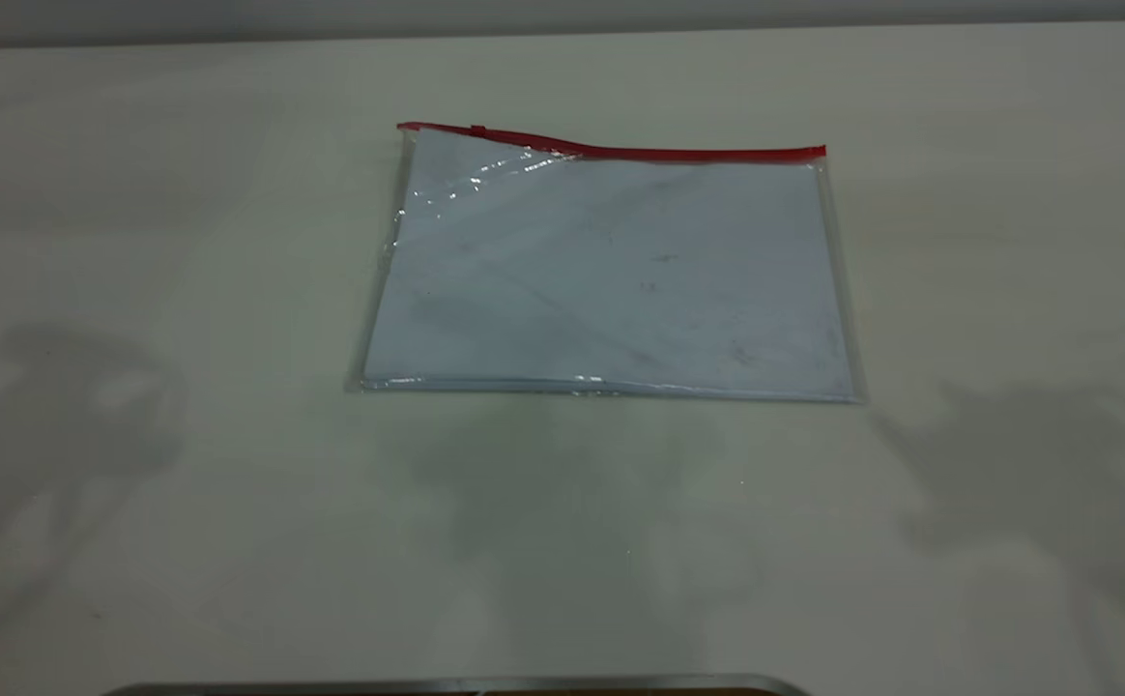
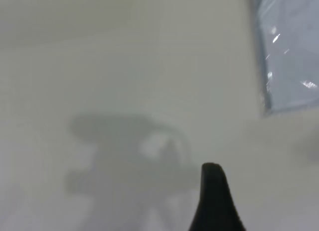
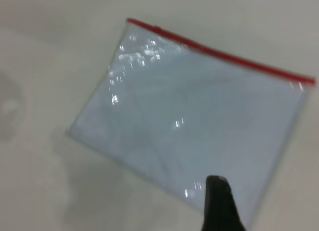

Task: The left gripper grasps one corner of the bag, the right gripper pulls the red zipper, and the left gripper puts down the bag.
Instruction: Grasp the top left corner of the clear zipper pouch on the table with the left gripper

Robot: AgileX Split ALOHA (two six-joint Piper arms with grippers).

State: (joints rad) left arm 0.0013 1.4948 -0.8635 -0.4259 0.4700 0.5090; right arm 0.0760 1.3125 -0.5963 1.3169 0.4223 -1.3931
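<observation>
Exterior view high and frontal over the table point(image 1: 137, 193); both wrist views downward, sharing the bag point(image 1: 611, 280).

Bag at mid-table, zipper along the far edge

The bag point(image 1: 611, 275) lies flat on the table point(image 1: 137, 145), about midway between left and right. The zipper point(image 1: 620, 150) runs along its far long side, with the slider tab point(image 1: 476, 129) near the left end, just beside the far left corner point(image 1: 406, 130), which lifts slightly
</observation>
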